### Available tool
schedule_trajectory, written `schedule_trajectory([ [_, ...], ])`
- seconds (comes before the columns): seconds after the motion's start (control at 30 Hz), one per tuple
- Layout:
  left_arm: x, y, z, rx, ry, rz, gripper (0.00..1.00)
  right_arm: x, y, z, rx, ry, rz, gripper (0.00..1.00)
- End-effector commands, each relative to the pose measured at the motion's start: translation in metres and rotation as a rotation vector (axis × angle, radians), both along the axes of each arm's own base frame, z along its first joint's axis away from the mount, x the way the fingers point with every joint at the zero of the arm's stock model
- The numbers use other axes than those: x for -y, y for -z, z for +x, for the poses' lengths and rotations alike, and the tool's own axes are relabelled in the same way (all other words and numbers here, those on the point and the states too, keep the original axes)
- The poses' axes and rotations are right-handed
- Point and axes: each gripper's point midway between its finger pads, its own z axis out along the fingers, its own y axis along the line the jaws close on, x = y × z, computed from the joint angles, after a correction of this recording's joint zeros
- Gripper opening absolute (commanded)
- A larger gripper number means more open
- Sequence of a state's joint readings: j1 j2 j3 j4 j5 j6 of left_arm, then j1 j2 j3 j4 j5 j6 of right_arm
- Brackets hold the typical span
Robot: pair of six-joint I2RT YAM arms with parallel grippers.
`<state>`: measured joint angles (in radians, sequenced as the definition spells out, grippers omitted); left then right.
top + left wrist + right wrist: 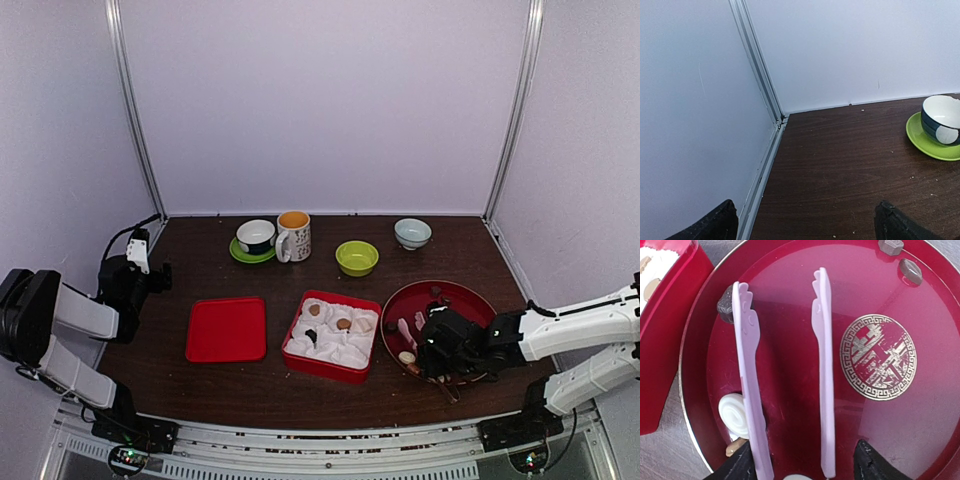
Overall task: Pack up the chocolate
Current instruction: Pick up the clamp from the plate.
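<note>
Several tiny brown and cream chocolates (736, 415) lie on the round red plate (920, 390) at 4 o'clock, so my right end effector (800, 467) pinches lilac plastic tongs (747, 380) sprung apart above them, while my left end effector (805, 225) idles spread wide at 9 o'clock.

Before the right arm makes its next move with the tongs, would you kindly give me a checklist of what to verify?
1. The tongs spread open over the plate: ok.
2. Firm hold by the right hand on the tongs: cannot tell.
3. A chocolate between the tong tips: not ok; the dark chocolate lies outside them, beside one arm.
4. The box uncovered, lid set aside: ok.
5. The left hand open, away from the box: ok.
</note>
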<state>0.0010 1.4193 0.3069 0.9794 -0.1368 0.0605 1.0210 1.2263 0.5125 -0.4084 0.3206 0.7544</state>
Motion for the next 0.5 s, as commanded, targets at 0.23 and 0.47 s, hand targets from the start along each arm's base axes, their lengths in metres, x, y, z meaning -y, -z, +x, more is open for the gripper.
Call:
schedule_trajectory([
  [0.23, -0.0024, -0.0159, 0.0039, 0.062, -0.002, -0.004, 0.98, -0.0042, 0.0042, 0.0094, 0.041, -0.016, -0.021, 0.59],
  [0.47, -0.0024, -0.0158, 0.0039, 0.062, -0.002, -0.005, 0.98, -0.0030, 0.0105, 0.0068, 0.028, -0.022, -0.025, 0.58],
])
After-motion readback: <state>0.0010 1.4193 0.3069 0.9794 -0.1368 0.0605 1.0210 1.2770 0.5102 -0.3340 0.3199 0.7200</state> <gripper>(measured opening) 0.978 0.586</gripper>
